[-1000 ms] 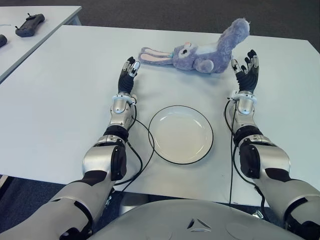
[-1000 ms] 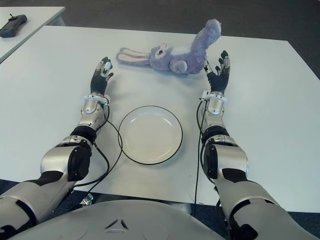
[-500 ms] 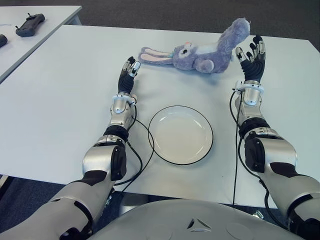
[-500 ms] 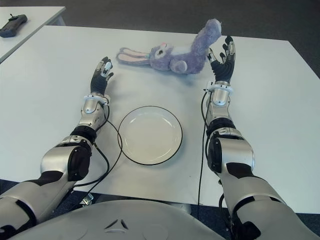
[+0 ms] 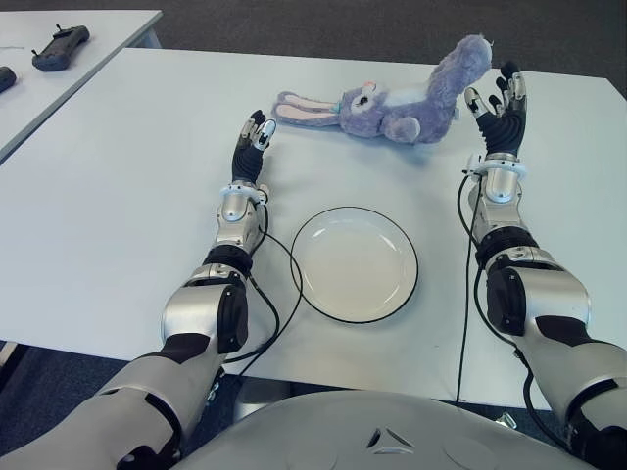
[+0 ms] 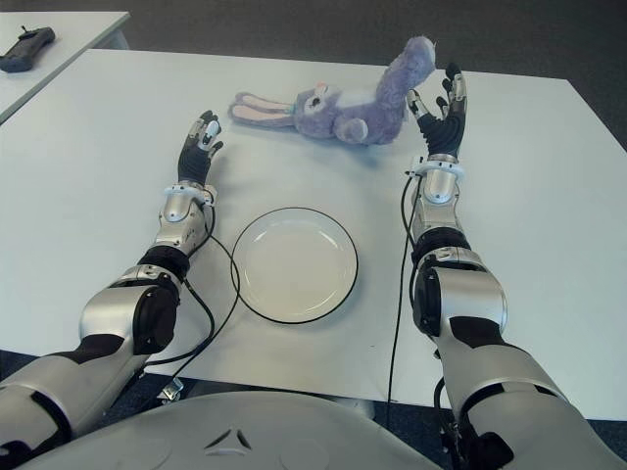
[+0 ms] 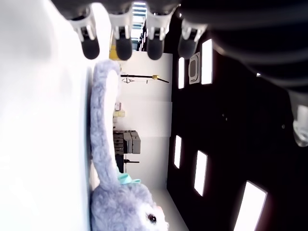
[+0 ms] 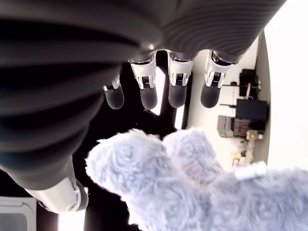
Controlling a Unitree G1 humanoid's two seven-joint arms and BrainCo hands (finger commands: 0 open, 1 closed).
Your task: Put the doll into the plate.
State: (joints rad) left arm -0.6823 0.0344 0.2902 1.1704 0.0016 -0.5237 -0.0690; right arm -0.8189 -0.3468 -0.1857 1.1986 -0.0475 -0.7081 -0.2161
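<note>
right hand [image 5: 498, 103]: fingers spread, empty, just beside raised leg of fluffy purple plush rabbit doll [image 5: 392, 101] | left hand [image 5: 251, 145]: open, near doll's ears | round white black-rimmed plate [image 5: 354, 262]: between forearms on white counter [image 5: 127, 176]

doll [image 5: 397, 102]: lilac-grey fur | plate [image 5: 354, 263]: white, black rim | table [image 5: 127, 166]: white
</note>
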